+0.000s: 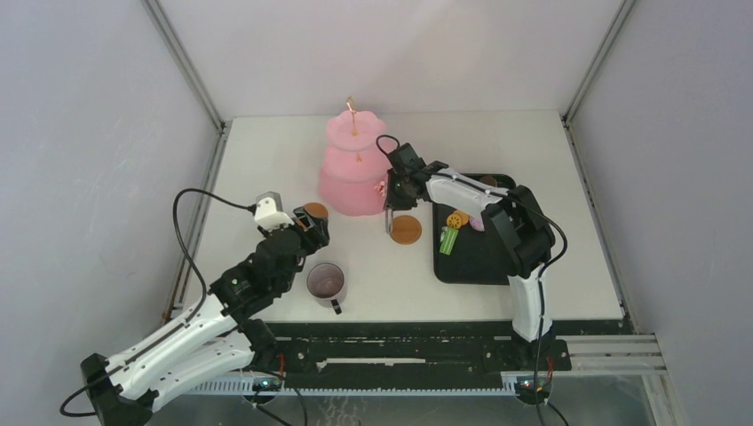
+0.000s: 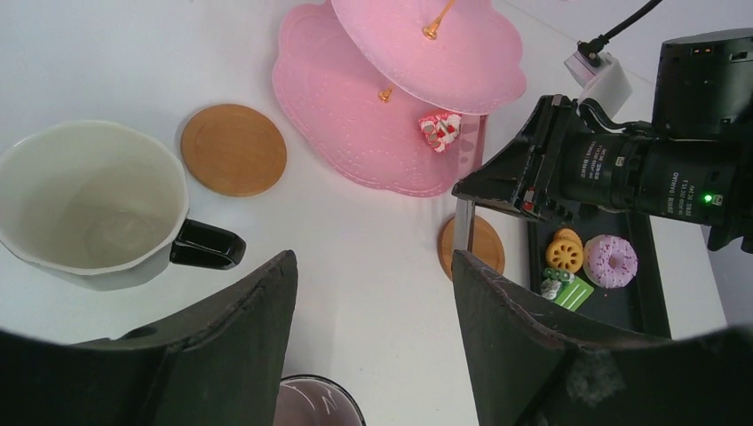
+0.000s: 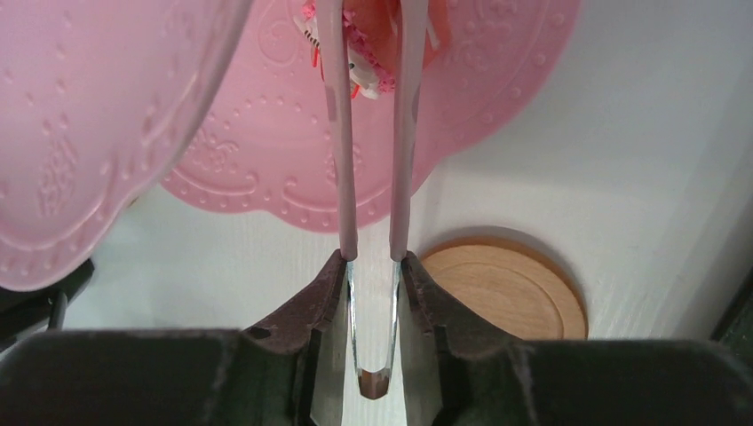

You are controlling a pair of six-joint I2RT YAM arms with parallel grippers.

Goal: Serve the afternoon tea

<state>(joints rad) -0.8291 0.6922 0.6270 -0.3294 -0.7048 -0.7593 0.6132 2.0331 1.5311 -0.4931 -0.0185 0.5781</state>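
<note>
The stand [image 1: 342,173] sits mid-worktop [image 1: 266,160] with one pastry [image 2: 440,129] at the right rim of its bottom tier; the upper tiers look bare, though the wrist views cut off the top of the stand. The tray [image 1: 479,262] to the right holds a cookie [image 2: 565,253], a donut [image 2: 610,260] and a green piece [image 2: 568,288], close together at its left side. Its far corner is hidden behind the right arm.

One mug [image 2: 89,209], white inside and empty, stands near the left coaster [image 2: 233,149] – the top view does not show it. A second mug [image 1: 326,282], also empty, stands just right of the left arm. Both coasters are bare; the right coaster [image 1: 406,229] lies between stand and tray.

The right pincer [image 3: 373,293] is clamped on the tongs [image 3: 342,133], whose arms flank the pastry – their tips are cut off, so whether they grip it is unclear. The left pincer [image 2: 373,337] hangs with its fingers wide apart, holding nothing.
</note>
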